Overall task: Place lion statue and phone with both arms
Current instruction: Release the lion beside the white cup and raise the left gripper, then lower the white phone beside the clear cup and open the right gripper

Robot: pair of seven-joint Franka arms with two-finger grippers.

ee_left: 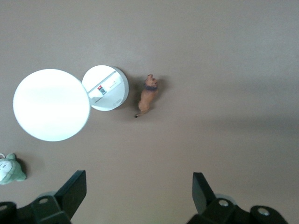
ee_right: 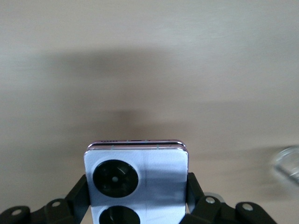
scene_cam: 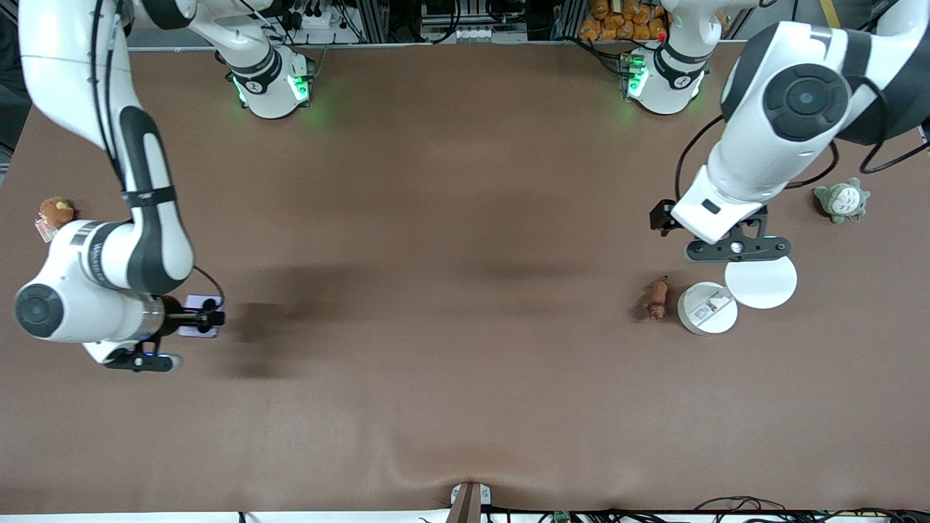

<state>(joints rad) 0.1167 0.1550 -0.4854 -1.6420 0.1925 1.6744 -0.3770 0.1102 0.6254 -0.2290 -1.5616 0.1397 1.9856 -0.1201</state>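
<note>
No readable writing anywhere: the one label in sight sits on the small white round box point(scene_cam: 707, 308), with dark print too small to make out. Touching that box is a larger plain white disc point(scene_cam: 761, 281), farther from the front camera.

The lion statue point(scene_cam: 657, 298) lies on the brown table point(scene_cam: 450, 218) just beside the labelled box, toward the right arm's end of it. It's a tiny, hard-looking orange-brown figure with a darker head and a thin tail. The left gripper point(ee_left: 139, 192) hangs in the air over the table near the discs, fingers spread wide, nothing between them.

At the right arm's end of the table, the right gripper point(ee_right: 137, 196) pinches the phone point(ee_right: 137, 179) by its two side edges. The phone is pale lilac, folded, with two round black camera circles on its face.

A grey-green plush point(scene_cam: 841, 200) sits at the left arm's end of the table, and a round brown plush point(scene_cam: 55, 211) at the right arm's end.
</note>
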